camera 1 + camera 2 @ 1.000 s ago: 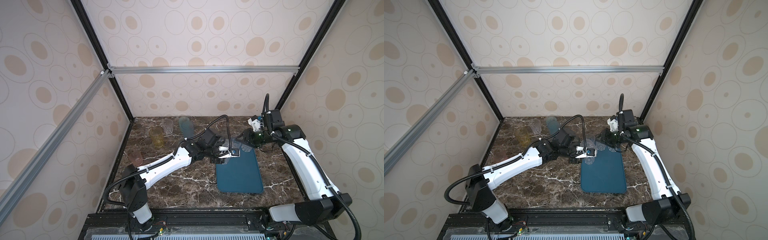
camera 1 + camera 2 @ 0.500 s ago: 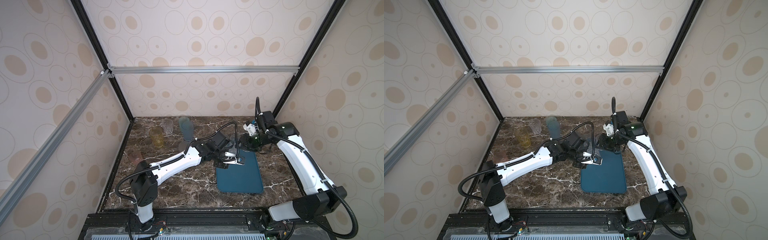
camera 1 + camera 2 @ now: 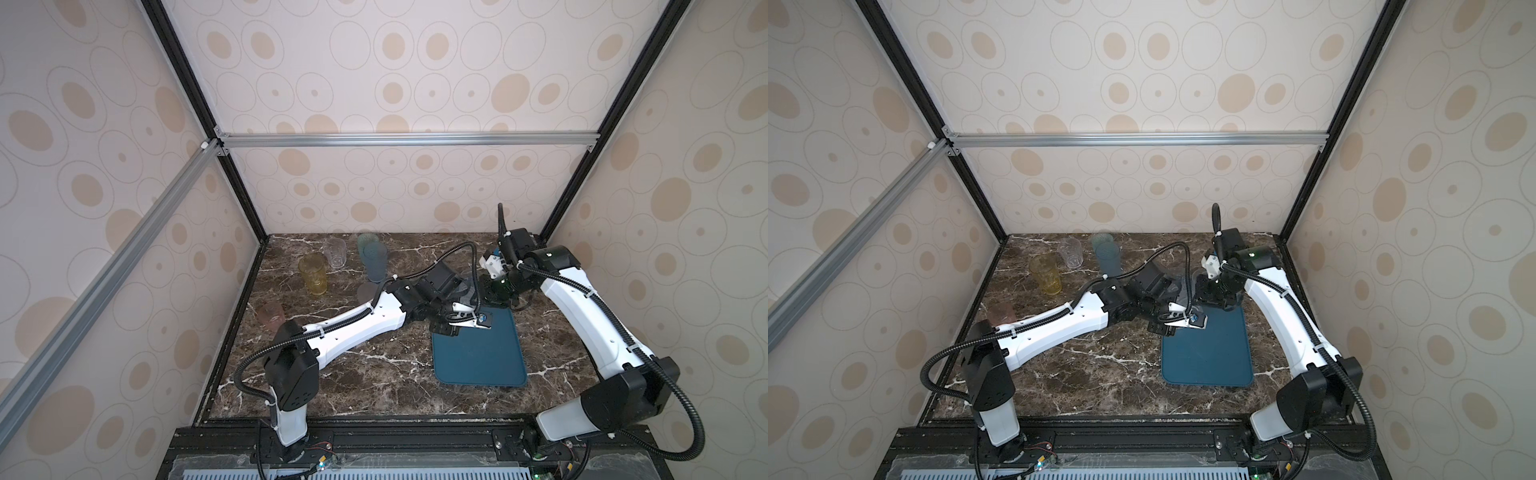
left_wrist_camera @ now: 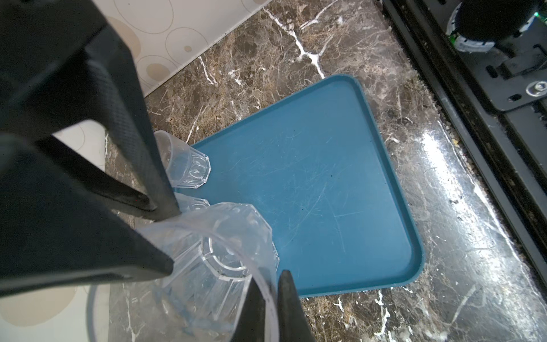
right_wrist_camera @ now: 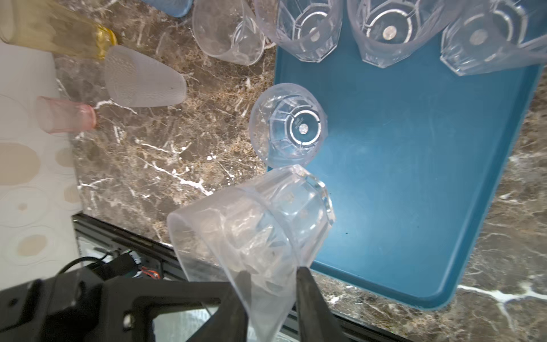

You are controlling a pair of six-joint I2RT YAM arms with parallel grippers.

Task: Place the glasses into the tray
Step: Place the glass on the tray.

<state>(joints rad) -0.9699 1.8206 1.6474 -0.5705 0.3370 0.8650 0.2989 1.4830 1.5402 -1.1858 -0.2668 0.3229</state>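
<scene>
Left gripper (image 4: 269,284) clamped on clear glass (image 4: 225,260) rim, glass tilted over tray (image 4: 325,177) edge; right gripper (image 5: 270,271) fingers astride same rim, grip unclear; other clear glasses (image 5: 384,29) stood along tray's far edge; amber glass (image 3: 312,274) outside on table (image 3: 374,374).

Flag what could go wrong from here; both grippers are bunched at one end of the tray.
1. The left gripper pinches the clear tumbler only by its thin rim, tilted; it may pivot or slip.
2. The right gripper straddles what looks like the same rim; a mistimed release could drop it.
3. An upright glass stands close by at the edge of the tray; lowering could knock it over.
</scene>
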